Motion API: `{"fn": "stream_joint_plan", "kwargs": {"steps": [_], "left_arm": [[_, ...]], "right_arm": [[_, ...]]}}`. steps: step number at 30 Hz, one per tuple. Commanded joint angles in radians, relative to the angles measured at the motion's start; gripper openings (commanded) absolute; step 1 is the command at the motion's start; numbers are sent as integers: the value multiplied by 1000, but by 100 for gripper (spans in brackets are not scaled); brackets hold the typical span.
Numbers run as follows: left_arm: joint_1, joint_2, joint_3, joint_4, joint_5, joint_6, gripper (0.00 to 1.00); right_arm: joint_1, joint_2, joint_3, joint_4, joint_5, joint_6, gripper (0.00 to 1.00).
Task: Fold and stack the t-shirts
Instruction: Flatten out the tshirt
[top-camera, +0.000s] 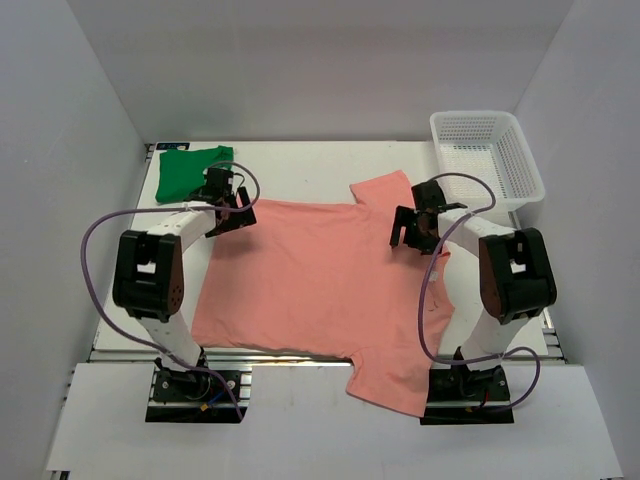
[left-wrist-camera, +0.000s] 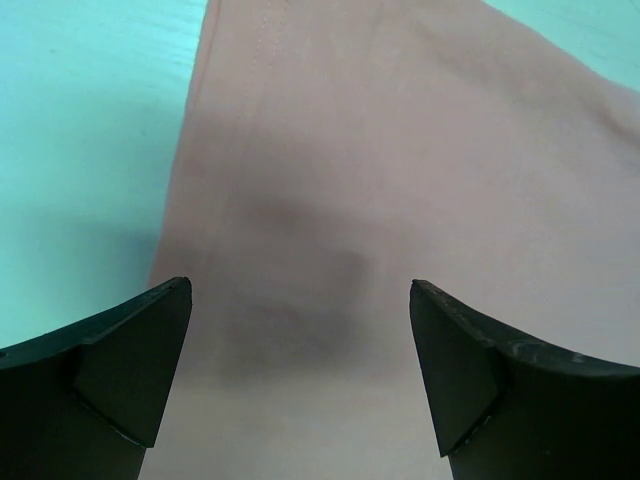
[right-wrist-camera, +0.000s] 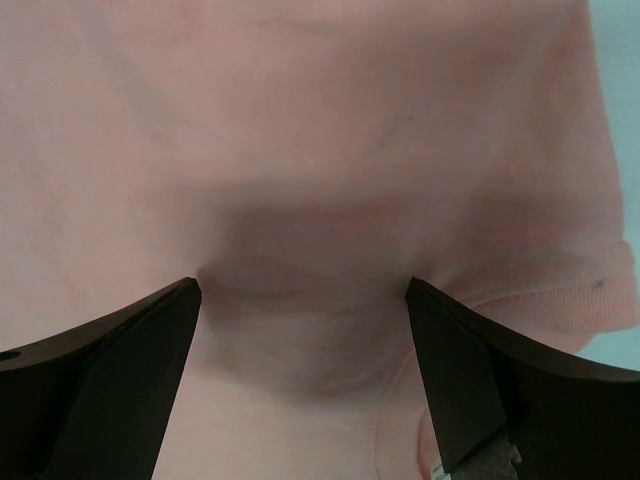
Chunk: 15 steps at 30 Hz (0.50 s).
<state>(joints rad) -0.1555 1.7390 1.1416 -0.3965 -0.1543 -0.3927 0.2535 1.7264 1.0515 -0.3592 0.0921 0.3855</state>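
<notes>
Surface (top-camera: 300, 165): white, carries everything.

Salmon-pink t-shirt (top-camera: 320, 280): spread flat mid-surface, hem to the left, 2 sleeves to the right.

White mesh basket (top-camera: 520, 170): beyond this shirt's far right sleeve, apart from it.

Green t-shirt (top-camera: 185, 172): folded, just beyond the pink shirt's far left corner.

Left claw (left-wrist-camera: 300, 300): jaws wide, holding nothing, over the pink shirt's far hem corner.

Right claw (right-wrist-camera: 303, 295): jaws wide, holding nothing, over its shoulder by the far sleeve. The cloth puckers slightly between the tips.

Judgement: the cloth is light and limp and will drape and drag. Best hold is a pinch on the stitched hem and the shoulder seam, with both claws lifting together.
</notes>
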Motion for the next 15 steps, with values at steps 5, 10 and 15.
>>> {"fn": "stream_joint_plan", "kwargs": {"steps": [5,10,15], "left_arm": [[-6,165,84,19,48,12,100],[5,331,231,-36,59,-24,100],[14,458,403,-73,59,-35,100]], "right_arm": [[-19,174,175,-12,63,27,90],[-45,332,372,-73,75,23,90],[-74,462,568,-109,55,-20,90]]}}
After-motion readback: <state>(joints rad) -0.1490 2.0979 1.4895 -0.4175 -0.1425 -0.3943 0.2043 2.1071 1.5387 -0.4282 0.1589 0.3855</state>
